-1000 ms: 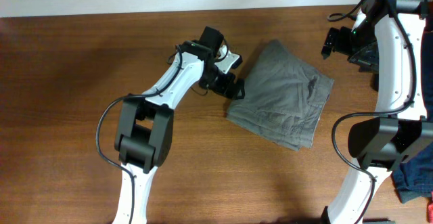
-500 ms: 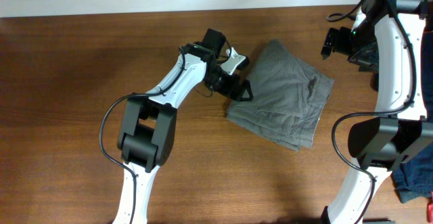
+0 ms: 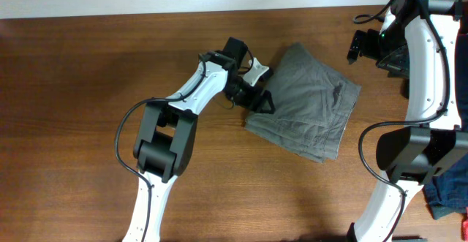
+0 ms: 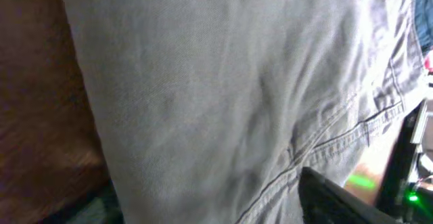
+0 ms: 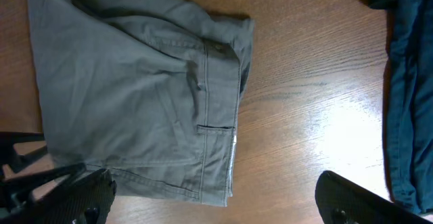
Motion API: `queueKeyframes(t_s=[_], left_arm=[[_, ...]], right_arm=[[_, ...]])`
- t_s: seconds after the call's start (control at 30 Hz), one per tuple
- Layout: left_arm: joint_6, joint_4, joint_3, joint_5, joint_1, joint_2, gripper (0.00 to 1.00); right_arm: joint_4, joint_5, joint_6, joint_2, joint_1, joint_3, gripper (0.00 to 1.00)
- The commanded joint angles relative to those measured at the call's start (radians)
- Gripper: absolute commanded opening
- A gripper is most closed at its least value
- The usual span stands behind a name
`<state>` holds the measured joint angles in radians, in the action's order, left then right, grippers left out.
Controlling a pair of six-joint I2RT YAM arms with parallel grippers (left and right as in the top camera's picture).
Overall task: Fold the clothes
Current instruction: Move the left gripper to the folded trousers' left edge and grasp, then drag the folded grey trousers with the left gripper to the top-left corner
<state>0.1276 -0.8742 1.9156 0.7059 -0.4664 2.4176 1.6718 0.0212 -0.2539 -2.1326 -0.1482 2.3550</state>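
The clothes, a pair of grey-olive shorts (image 3: pixel 307 99), lie folded and wrinkled on the wooden table, right of centre. My left gripper (image 3: pixel 261 88) is at their left edge, its jaws apart and straddling the fabric. In the left wrist view the shorts (image 4: pixel 223 82) fill the frame, and cloth lies between the two fingers of my left gripper (image 4: pixel 203 210). My right gripper (image 3: pixel 363 44) hovers open at the back right, apart from the shorts. Its wrist view looks down on the waistband and pocket seam of the shorts (image 5: pixel 135 82), with nothing between the fingers of my right gripper (image 5: pixel 216 204).
Dark navy garments (image 5: pixel 409 95) lie at the table's right edge, and more dark cloth (image 3: pixel 446 191) sits by the right arm's base. Bare wooden table (image 3: pixel 73 88) stretches to the left and front of the shorts.
My left gripper has slid right, from just beside the shorts onto their left edge, and its jaws have narrowed somewhat. The right arm and the shorts have not moved.
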Motion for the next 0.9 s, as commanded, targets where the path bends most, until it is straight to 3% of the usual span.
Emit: queueKeyframes(t_s=[0.0,0.1,0.2,0.3,0.5,0.87], left_arm=[[0.013,-0.001,-0.002,0.013,-0.014,0.029,0.52],[0.013,-0.001,-0.002,0.012,-0.02,0.029,0.21],[0.013,0.001,-0.002,0.005,-0.02,0.029,0.01],[0.008,0.011,-0.002,-0.009,-0.016,0.029,0.01],[-0.099,0.056,-0.002,-0.171,0.046,0.029,0.01],[-0.229,0.081,-0.002,-0.244,0.376,0.029,0.01]], right_arm=[[0.001,0.006,0.008,-0.005,-0.003,0.004,0.99],[0.001,0.006,0.008,-0.005,-0.003,0.004,0.99],[0.001,0.006,0.008,-0.005,-0.003,0.004,0.99],[0.003,0.006,0.011,-0.005,-0.003,0.004,0.99],[0.009,0.005,0.011,-0.006,-0.003,-0.002,0.99],[-0.031,0.006,0.011,-0.006,-0.003,-0.089,0.99]])
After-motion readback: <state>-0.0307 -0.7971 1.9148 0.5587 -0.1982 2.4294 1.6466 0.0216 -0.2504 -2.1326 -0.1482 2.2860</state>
